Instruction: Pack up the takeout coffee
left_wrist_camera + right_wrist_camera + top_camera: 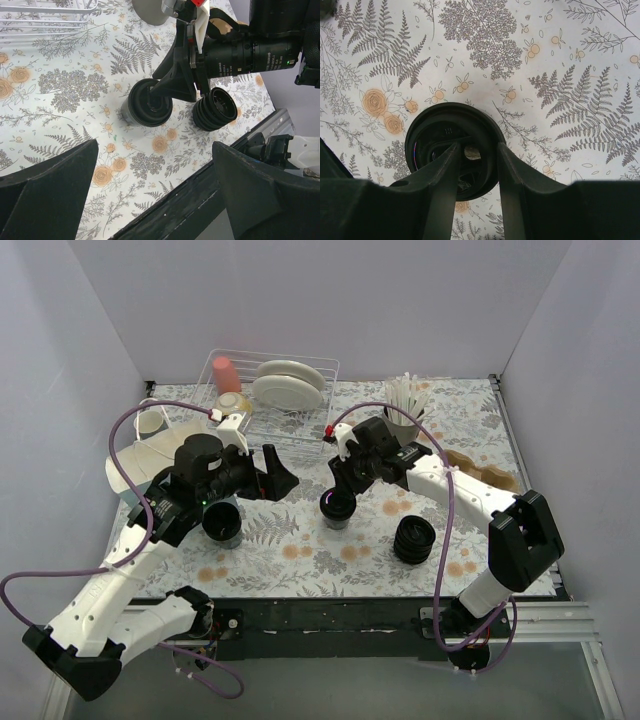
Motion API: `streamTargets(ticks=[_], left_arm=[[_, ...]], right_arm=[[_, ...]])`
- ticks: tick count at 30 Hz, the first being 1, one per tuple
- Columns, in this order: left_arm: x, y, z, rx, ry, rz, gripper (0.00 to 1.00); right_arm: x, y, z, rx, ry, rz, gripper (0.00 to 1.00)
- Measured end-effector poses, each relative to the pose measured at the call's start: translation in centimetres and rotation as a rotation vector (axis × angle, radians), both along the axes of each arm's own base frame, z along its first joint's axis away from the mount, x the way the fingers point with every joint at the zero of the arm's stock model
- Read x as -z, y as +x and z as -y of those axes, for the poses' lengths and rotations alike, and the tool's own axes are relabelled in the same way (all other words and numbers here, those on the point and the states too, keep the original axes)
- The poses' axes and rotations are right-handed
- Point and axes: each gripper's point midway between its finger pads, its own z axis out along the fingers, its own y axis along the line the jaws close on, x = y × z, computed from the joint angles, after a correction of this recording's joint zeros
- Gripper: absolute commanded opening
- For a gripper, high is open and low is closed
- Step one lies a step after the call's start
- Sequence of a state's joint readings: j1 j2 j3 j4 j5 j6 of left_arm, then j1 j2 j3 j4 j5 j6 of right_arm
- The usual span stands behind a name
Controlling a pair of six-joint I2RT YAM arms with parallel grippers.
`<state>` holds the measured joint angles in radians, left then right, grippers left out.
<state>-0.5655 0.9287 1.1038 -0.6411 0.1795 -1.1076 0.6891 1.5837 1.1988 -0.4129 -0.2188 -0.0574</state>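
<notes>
light: bright, even | shadows: soft | focus: sharp, wrist-view foregrounds blurred

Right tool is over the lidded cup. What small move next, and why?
Probably close the right tool fully, to press the lid down. In its wrist view both fingers lie across the top of the takeout coffee, their gap narrower than the lid, so they could not drop around the cup's sides to grip it.

Table (floral cloth) bears takeout coffee, lidless cup, lid stack, dish rack.
</notes>
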Motion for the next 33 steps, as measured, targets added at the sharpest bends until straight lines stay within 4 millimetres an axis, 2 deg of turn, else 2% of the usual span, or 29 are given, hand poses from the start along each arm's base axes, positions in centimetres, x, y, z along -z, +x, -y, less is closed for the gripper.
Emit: streamTargets(ticks=[3, 4, 6, 12, 16, 20, 23, 29, 33], left_arm=[[0.0, 0.0, 0.0, 0.0, 0.001, -0.002, 0.98], [0.0, 0.0, 0.0, 0.0, 0.0, -0.001, 0.98], [0.0, 0.0, 0.0, -0.001, 0.0, -0.002, 0.98], [0.0, 0.0, 0.0, -0.002, -0.002, -0.005, 0.98], [0.0, 0.0, 0.0, -0.003, -0.004, -0.007, 0.98], [0.1, 0.0, -0.1, -0.01, 0.001, -0.006, 0.98], [0.2, 0.1, -0.4, -0.027, 0.011, -0.007, 0.98], [0.7, 1.0, -2.4, -0.147, 0.069, -0.016, 0.97], [0.0, 1.7, -4.0, -0.244, 0.096, -0.002, 0.98]], right_arm=[[0.1, 0.0, 0.1, -0.005, -0.006, 0.003, 0.26], [0.1, 0.0, 0.1, -0.004, -0.007, 0.005, 0.14], [0.1, 0.2, 0.3, 0.002, -0.014, 0.011, 0.03], [0.2, 1.0, 1.5, 0.072, -0.06, 0.05, 0.01], [-1.0, 1.1, 3.5, 0.152, -0.085, 0.1, 0.01], [-3.2, 1.4, 6.6, 0.283, -0.113, 0.166, 0.01], [-3.5, 1.7, 9.7, 0.396, -0.147, 0.182, 0.01], [-1.0, 1.2, 16.9, 0.598, -0.235, 0.108, 0.01], [0.2, 0.7, 21.1, 0.722, -0.261, 0.062, 0.01]])
